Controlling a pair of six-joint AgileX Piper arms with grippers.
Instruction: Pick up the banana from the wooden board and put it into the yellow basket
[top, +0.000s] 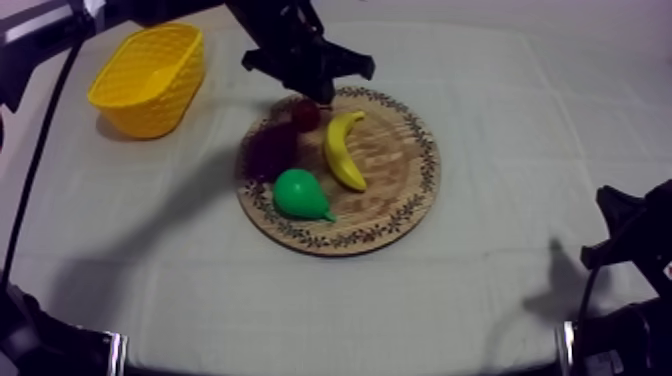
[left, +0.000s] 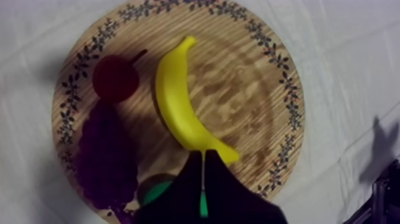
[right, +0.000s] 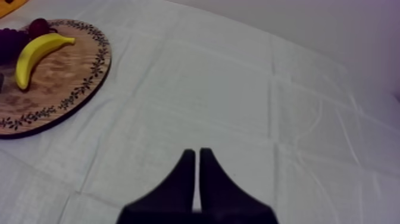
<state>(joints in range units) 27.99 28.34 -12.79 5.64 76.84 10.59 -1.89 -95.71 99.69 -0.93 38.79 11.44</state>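
Note:
The yellow banana (top: 343, 150) lies on the round wooden board (top: 400, 190), curved, between the small red fruit (top: 305, 113) and the board's bare middle. My left gripper (top: 320, 95) hangs over the board's far rim, above the red fruit. In the left wrist view its fingers (left: 189, 170) lie together as a narrow wedge, shut on nothing, just over one end of the banana (left: 178, 107). The yellow basket (top: 150, 75) stands at the far left, with nothing in it. My right gripper (right: 197, 156) is shut over bare cloth, low at the right.
Dark grapes (top: 270, 150) and a green pear (top: 300, 195) lie on the board's left half, close beside the banana. From the right wrist view the board (right: 71, 89) with the banana (right: 33, 53) lies well away from the right gripper.

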